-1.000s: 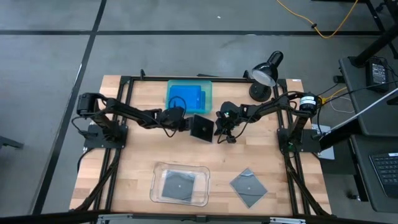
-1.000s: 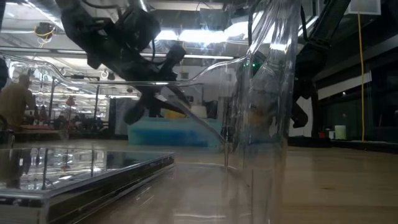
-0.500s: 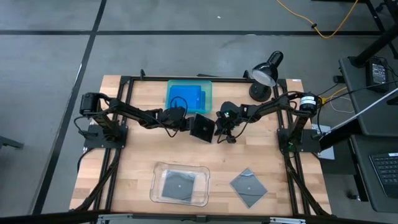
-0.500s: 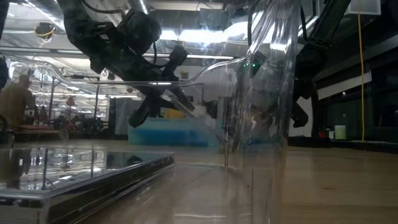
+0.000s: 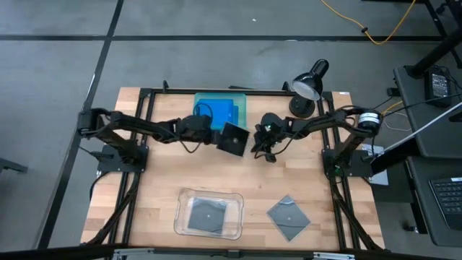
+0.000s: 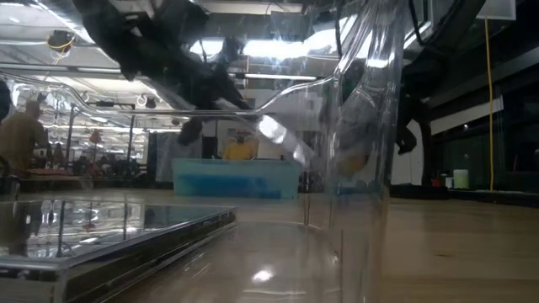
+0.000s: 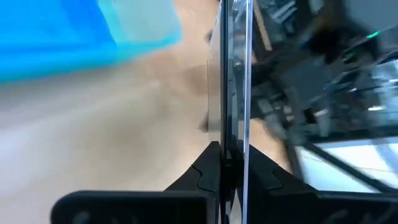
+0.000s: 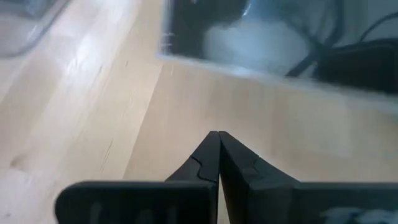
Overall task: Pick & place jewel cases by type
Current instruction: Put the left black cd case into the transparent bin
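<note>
Left gripper (image 7: 229, 163) retracted, edge-on grey case (image 7: 235, 81)

A black desk lamp (image 5: 309, 85) stands at the far right corner of the wooden table (image 5: 159, 180), its shade tilted toward the middle. A teal-green translucent tray (image 5: 240, 108) sits at the far edge near the centre, and a clear plastic tray (image 5: 182, 217) lies at the near edge, left of centre. Beyond the table a yellow cable (image 5: 375, 27) snakes over the grey floor (image 5: 58, 72), and a person (image 6: 18, 135) shows in the room behind.
</note>
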